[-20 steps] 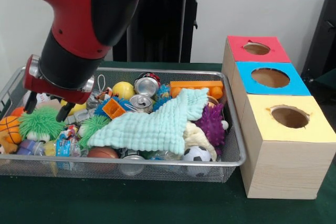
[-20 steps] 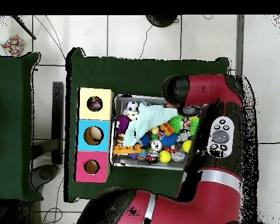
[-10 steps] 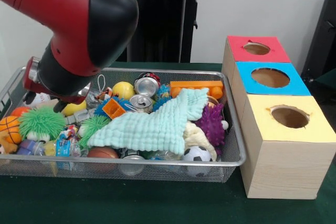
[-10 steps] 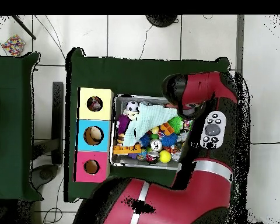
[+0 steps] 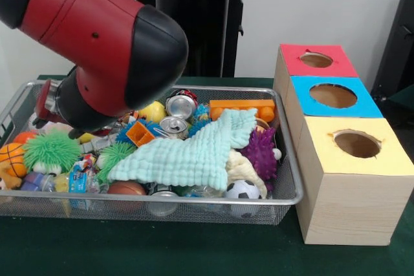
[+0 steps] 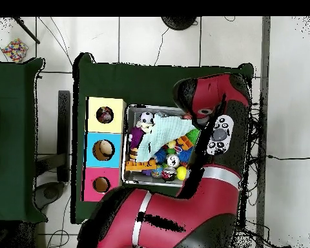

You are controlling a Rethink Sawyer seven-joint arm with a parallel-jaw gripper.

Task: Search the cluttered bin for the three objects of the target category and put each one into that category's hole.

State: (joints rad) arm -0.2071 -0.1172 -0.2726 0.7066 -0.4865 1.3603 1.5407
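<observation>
Right, arm (image 5: 97, 50) is low over the bin's (image 5: 284, 185) left end, prob. to dig; end effector open and empty. Target category unclear; toys all lie in bin.

1. One wire bin (image 5: 284, 193) on the counter (image 5: 194, 250).
2. Three boxes with holes beside the bin: one red (image 5: 315, 61), one blue (image 5: 333, 97), one yellow (image 5: 357, 145).
3. Two crushed cans (image 5: 181, 103) near the bin's far edge.
4. Two green spiky balls (image 5: 50, 150).
5. One purple spiky ball (image 5: 262, 153).
6. One mint cloth (image 5: 191, 153).
7. One soccer ball (image 5: 242, 191) at the near edge.
8. Two yellow balls (image 5: 153, 111).
9. Two orange blocks (image 5: 240, 106).
</observation>
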